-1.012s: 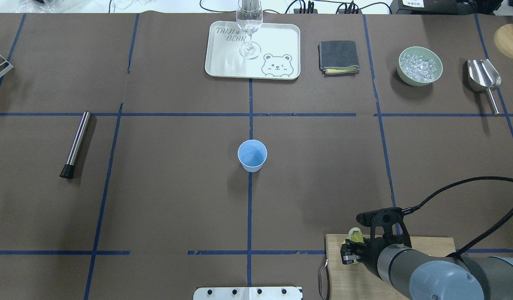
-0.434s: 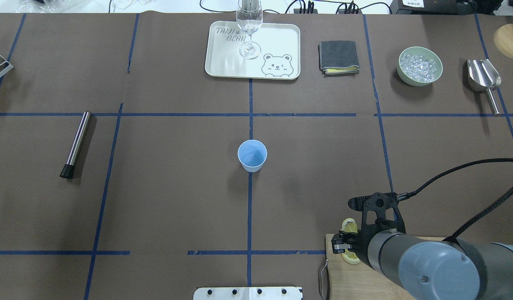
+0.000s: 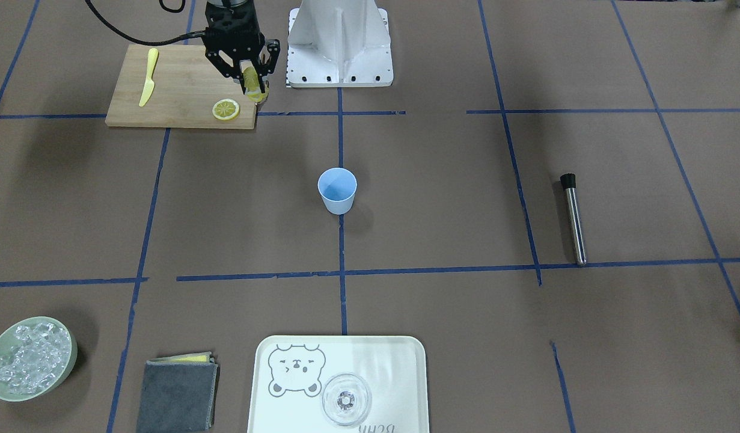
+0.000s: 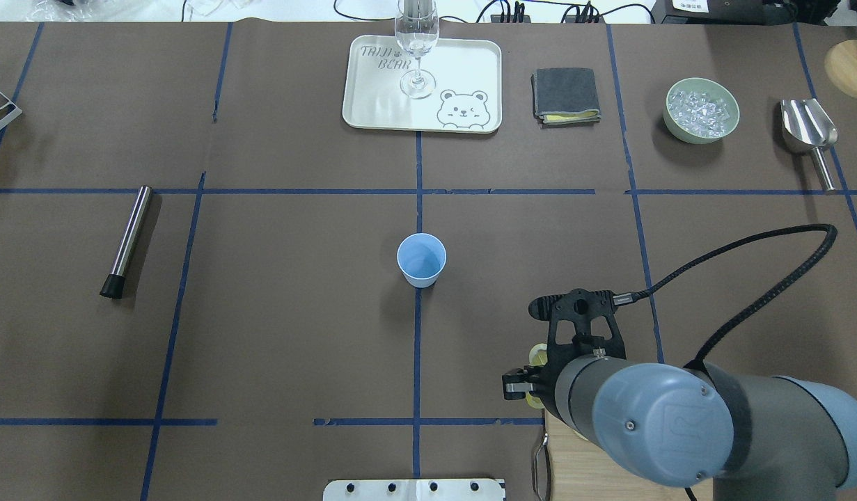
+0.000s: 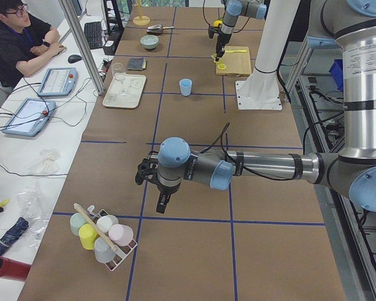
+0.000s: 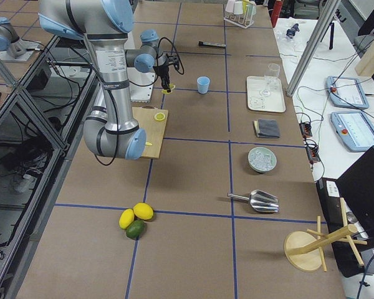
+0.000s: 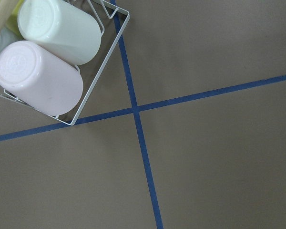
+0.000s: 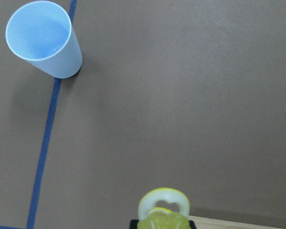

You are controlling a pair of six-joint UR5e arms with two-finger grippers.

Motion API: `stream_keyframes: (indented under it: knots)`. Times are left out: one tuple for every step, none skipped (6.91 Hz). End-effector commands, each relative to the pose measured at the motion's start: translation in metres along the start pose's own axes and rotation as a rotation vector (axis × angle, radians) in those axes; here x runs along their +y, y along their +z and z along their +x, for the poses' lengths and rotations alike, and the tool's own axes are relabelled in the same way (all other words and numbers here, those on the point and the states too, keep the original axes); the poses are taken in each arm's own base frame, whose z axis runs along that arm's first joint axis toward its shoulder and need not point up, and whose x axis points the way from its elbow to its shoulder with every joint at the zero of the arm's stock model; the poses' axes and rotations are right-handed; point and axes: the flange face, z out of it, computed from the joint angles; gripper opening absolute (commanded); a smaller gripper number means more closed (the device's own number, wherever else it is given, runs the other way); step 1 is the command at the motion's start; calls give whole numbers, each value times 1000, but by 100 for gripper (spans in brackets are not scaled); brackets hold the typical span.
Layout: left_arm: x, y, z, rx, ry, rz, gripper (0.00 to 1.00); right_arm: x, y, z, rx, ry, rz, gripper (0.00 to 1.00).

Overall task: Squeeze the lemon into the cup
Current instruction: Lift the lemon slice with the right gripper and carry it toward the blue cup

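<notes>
The light-blue cup point(image 3: 337, 189) stands upright mid-table on a blue tape line; it also shows in the overhead view point(image 4: 421, 259) and at the top left of the right wrist view point(image 8: 43, 38). My right gripper point(image 3: 253, 85) is shut on a lemon slice point(image 8: 163, 207) and holds it in the air past the cutting board's corner, apart from the cup. A second lemon slice point(image 3: 226, 109) lies flat on the board. My left gripper point(image 5: 162, 202) shows only in the exterior left view, far from the cup, and I cannot tell its state.
The wooden cutting board point(image 3: 177, 90) holds a yellow plastic knife point(image 3: 147, 77). A metal muddler point(image 3: 573, 219), a tray point(image 3: 400, 373) with a wine glass, a grey cloth point(image 3: 177, 391), a bowl of ice point(image 3: 27, 358) and a metal scoop point(image 4: 807, 129) lie around. A cup rack point(image 7: 52, 62) is below the left wrist.
My right gripper has lifted the lemon slice off the cutting board and carried it out over the table, closer to the cup. The cup has not moved.
</notes>
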Motion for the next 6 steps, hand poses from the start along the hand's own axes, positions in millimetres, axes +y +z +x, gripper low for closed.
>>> stream_keyframes:
  knots:
    - [0, 0, 0, 1, 0, 0, 100, -52, -13, -29, -6, 62, -25, 39]
    - [1, 0, 0, 1, -2, -2, 100, -75, -11, -36, -2, 58, -12, 38]
    - [1, 0, 0, 1, -1, -1, 100, -99, -6, -40, 11, 69, -15, 38]
    - [2, 1, -1, 1, -2, -2, 100, -123, -3, -50, 14, 75, -14, 38]
    - [1, 0, 0, 1, 0, 0, 100, -146, 0, -66, 18, 86, -16, 38]
    - [1, 0, 0, 1, 0, 0, 100, -166, 6, -81, 30, 100, -13, 37]
